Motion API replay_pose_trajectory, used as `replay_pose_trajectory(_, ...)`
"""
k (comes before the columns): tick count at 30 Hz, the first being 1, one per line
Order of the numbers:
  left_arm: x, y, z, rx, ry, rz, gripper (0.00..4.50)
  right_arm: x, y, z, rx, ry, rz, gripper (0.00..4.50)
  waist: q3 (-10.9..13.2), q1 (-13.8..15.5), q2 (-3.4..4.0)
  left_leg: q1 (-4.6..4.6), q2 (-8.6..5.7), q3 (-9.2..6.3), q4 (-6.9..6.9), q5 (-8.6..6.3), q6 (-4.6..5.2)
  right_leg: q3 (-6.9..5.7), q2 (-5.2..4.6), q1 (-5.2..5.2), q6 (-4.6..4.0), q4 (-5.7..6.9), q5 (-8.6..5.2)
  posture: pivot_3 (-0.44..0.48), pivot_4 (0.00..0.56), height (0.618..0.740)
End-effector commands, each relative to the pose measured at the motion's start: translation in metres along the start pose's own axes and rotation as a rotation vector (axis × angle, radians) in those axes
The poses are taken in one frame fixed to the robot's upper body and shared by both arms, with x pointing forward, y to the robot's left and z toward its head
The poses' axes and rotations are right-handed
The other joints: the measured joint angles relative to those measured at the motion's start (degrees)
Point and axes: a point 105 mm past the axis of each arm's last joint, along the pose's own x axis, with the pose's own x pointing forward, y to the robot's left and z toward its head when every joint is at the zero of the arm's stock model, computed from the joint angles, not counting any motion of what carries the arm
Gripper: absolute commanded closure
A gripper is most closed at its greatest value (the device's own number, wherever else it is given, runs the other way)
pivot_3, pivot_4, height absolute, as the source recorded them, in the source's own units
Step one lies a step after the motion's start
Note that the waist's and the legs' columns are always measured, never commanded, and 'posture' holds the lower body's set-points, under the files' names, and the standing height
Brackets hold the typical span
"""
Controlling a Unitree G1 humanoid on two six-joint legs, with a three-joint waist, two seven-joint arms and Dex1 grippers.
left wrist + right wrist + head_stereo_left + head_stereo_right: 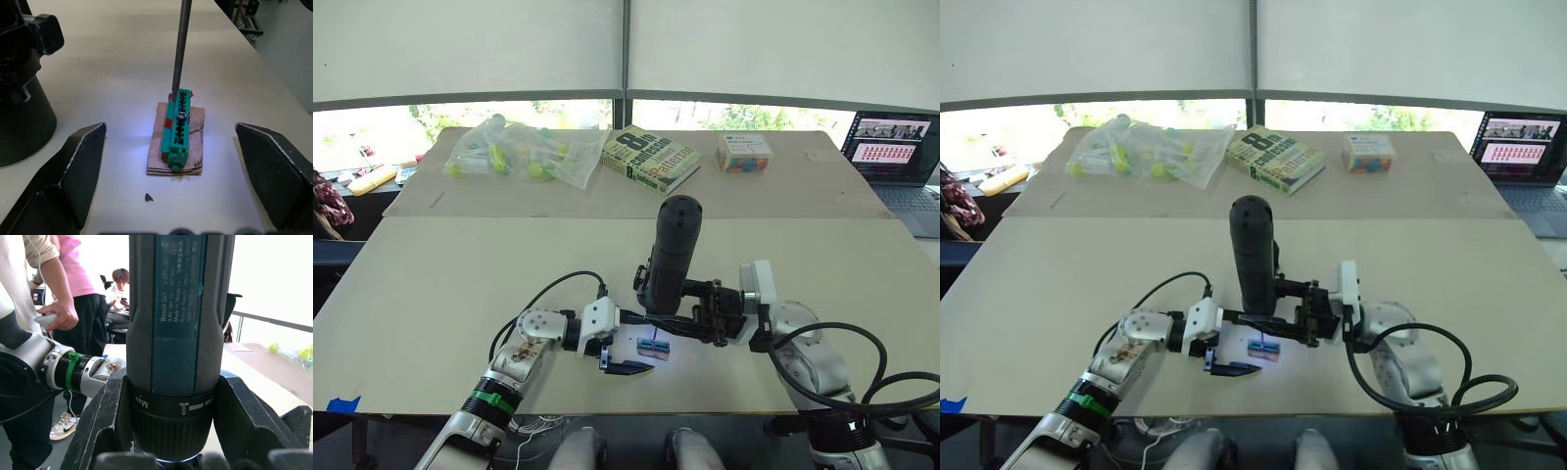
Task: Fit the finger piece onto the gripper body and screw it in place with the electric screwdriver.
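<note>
My right gripper (pixel 178 431) is shut on the electric screwdriver (pixel 674 250), holding it upright near the table's front edge. Its thin metal bit (pixel 181 54) comes down onto the far end of a small green block (pixel 177 129), which lies on a brown pad with a screw in its groove. My left gripper (pixel 170 132) stands open, with one finger on each side of the block and nothing held. The gripper body (pixel 22 93), black with a round base, stands just beyond the block, partly hidden behind the screwdriver (pixel 644 284). The finger piece is out of view.
At the table's far side lie a clear bag of yellow-green items (pixel 524 152), a book (pixel 651 159) and a small colourful box (pixel 744 152). A laptop (pixel 891 147) sits far right. People (pixel 54 308) stand beyond the table in the right wrist view.
</note>
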Motion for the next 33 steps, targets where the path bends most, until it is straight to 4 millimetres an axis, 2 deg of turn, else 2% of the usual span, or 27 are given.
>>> replay_pose_trajectory(1,0.0079,-0.0124,-0.0093,-0.037,0.018,-0.044,0.05,0.0009,0.0016,0.008,-0.037,-0.022,0.011,2.6,0.0,0.0,0.0,0.0,0.0,0.0,0.0,0.0,0.0,0.0,0.0,0.0,0.0,0.0,0.0,0.0,0.15,0.74)
replay_pose_trajectory(33,0.0081,-0.0147,-0.0121,-0.049,0.021,-0.035,0.05,0.0053,0.0001,0.0083,-0.032,-0.028,0.021,2.6,0.0,-0.1,0.01,0.02,0.0,0.0,0.0,0.0,0.0,0.01,0.0,0.01,0.0,0.01,0.0,0.0,0.15,0.74)
